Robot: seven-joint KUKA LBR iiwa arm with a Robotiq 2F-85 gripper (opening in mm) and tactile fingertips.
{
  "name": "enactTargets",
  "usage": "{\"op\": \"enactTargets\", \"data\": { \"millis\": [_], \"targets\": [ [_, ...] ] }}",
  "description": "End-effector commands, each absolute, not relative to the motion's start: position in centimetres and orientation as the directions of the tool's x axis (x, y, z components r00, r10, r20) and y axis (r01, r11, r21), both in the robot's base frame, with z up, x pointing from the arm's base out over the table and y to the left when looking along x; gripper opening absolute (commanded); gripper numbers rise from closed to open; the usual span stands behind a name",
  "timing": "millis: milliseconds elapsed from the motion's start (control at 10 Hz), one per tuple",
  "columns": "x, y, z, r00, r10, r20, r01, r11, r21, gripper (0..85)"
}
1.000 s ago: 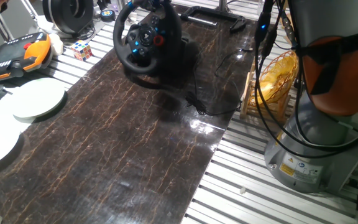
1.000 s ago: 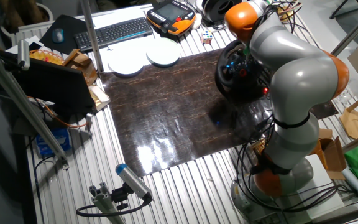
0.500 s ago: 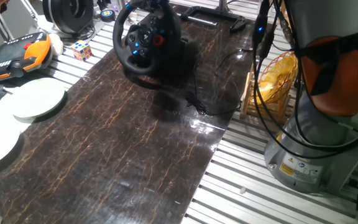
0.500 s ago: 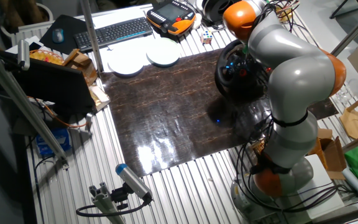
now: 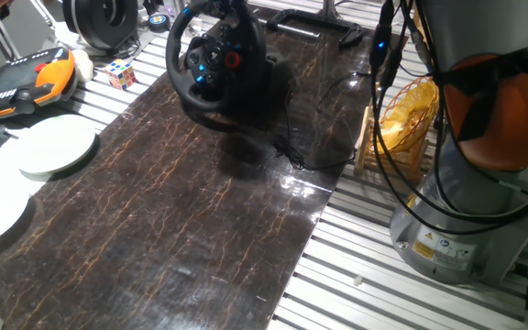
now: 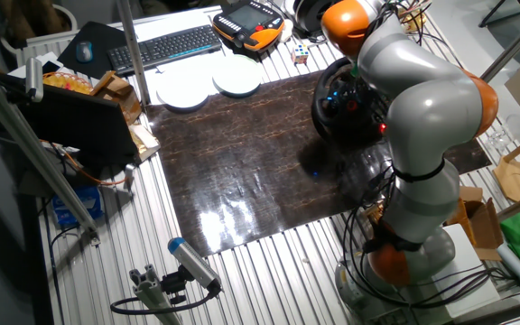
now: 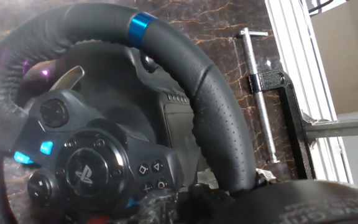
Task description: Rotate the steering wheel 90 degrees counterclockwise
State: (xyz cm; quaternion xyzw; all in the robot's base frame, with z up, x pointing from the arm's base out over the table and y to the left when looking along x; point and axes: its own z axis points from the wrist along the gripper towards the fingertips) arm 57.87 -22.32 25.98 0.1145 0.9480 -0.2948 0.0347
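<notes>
The black steering wheel (image 5: 216,57) stands on its base at the far end of the dark marble-patterned mat (image 5: 181,202). Its hub shows a red button and blue-lit buttons. In the other fixed view the wheel (image 6: 335,102) is mostly hidden behind my arm. In the hand view the thick rim (image 7: 216,106) fills the frame, with a blue stripe (image 7: 143,23) near the top and the hub (image 7: 92,168) at lower left. My gripper (image 7: 241,198) sits at the frame's bottom edge, where the rim runs into it. It looks shut on the rim, with the fingers barely showing.
Two white plates (image 5: 58,145) lie left of the mat. An orange-black pendant (image 5: 21,81), a puzzle cube (image 5: 122,73) and a black hollow drum ring (image 5: 104,18) are at the far left. A black clamp (image 7: 266,81) stands behind the wheel. A yellow wire basket (image 5: 411,115) sits beside the robot base (image 5: 466,229).
The wheel has turned slightly: the hub's lit buttons shifted a little. My arm's upper part has moved a bit to the left in the other fixed view.
</notes>
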Motion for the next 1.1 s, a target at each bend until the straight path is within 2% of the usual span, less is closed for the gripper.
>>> {"op": "enactTargets", "data": {
  "millis": [0,1000],
  "targets": [
    [57.88,-22.27,26.03,-0.971,0.198,-0.137,0.241,0.799,-0.552,0.7],
    [58.6,-22.2,25.7,-0.969,0.15,-0.198,0.236,0.809,-0.538,0.7]
  ]
}}
